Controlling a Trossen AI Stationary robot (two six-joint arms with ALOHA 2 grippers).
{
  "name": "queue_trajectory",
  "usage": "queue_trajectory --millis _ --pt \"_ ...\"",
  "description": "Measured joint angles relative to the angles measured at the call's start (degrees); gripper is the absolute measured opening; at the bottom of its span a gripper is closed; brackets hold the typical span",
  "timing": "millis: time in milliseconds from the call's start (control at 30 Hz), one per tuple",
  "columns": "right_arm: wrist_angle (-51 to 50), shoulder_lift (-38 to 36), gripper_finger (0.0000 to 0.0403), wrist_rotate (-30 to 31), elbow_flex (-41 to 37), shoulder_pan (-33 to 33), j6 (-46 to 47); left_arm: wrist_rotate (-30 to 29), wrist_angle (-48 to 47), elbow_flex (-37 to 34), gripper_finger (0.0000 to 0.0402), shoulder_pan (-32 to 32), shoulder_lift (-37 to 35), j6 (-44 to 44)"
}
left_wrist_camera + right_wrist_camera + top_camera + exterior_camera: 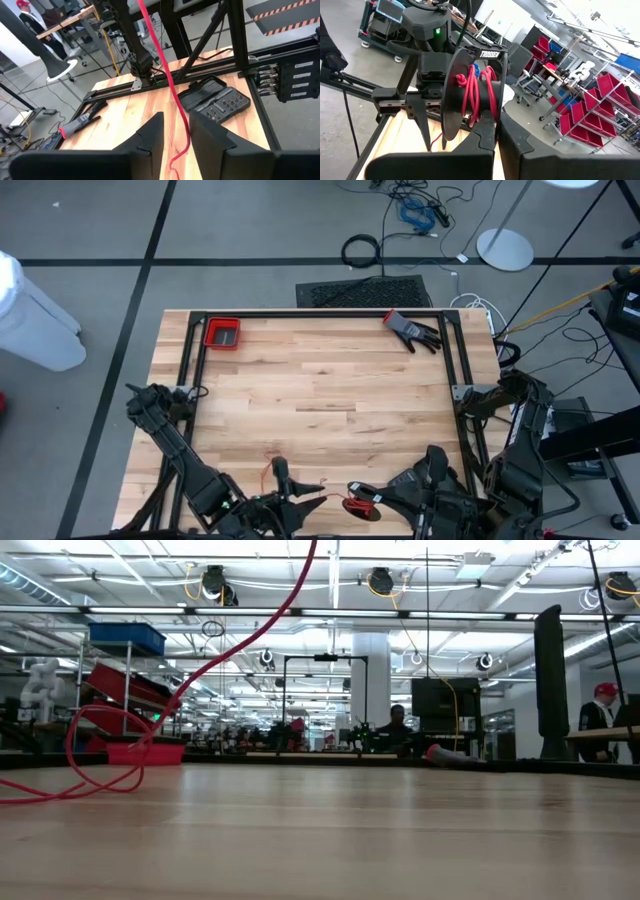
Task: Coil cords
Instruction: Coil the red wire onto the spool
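On the table's far-left corner, red bin (222, 334) holds something dark.

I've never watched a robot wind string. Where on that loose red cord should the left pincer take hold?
Probably on the stretch of the red cord running between the left pincer fingers, pinched from both sides. There it is a single slack strand; on the black spool in the right pincer it bunches into loops.
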Motion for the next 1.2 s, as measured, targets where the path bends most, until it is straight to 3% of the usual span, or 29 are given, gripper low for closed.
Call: queue_trajectory --millis 300,600,767,1200 --pt "0.02 0.00 0.0000 0.02 0.00 0.00 0.00 -0.02 -1.16 0.00 0.0008 0.04 0.00 -0.02" --pt "0.02 0.00 0.0000 0.02 0.00 0.00 0.00 -0.70 -0.19 0.00 0.0003 0.43 0.00 -0.02" --pt "0.04 0.00 0.0000 0.03 0.00 0.00 0.00 -4.30 -0.15 0.00 0.0002 1.43 0.00 -0.02" --pt "0.42 0.00 0.0000 0.03 0.00 -0.91 0.22 -3.21 -0.25 0.00 0.0000 4.86 0.00 0.11"
